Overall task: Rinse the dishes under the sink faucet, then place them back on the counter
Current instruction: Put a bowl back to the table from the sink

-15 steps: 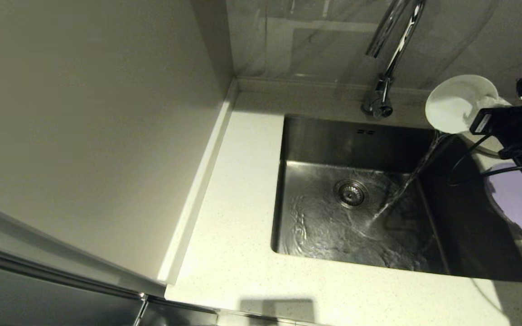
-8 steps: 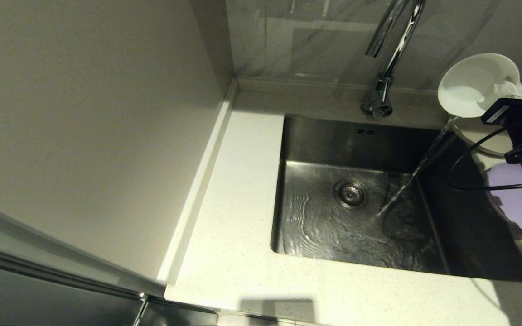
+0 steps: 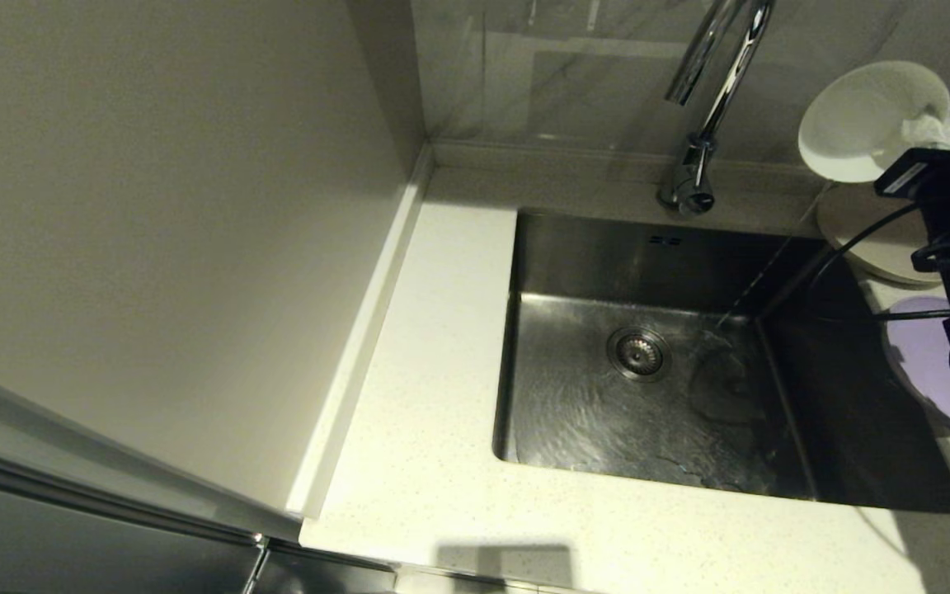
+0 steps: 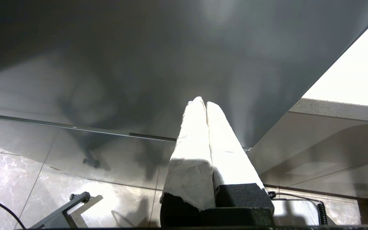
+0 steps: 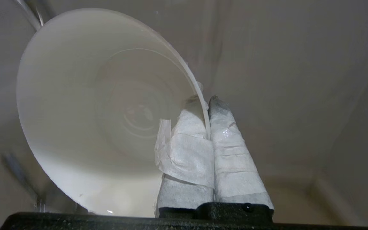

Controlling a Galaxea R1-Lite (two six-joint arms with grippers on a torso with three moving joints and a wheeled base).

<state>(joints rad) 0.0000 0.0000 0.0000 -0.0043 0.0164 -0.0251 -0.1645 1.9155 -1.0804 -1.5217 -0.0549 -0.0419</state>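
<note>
My right gripper (image 3: 928, 132) is shut on the rim of the small white bowl (image 3: 862, 124), holding it tipped on its side high above the counter's back right, right of the faucet (image 3: 710, 91). In the right wrist view the bowl (image 5: 101, 111) has its rim pinched between the wrapped fingers (image 5: 232, 153) of that gripper (image 5: 207, 105). A thin trickle falls from the bowl into the wet sink (image 3: 590, 412). The beige plate (image 3: 862, 231) and lavender plate (image 3: 924, 363) lie on the counter (image 3: 434, 346) right of the sink. My left gripper (image 4: 202, 103) is shut on nothing, parked out of the head view.
A tall pale wall panel (image 3: 153, 206) rises at the counter's left. The strainer drain (image 3: 638, 352) sits mid-basin. Black cables (image 3: 854, 247) from my right arm hang over the plates. A floor and cabinet edge show in the left wrist view.
My right gripper has lifted the bowl up and slightly right. The stream pouring from it into the sink has thinned to a trickle.
</note>
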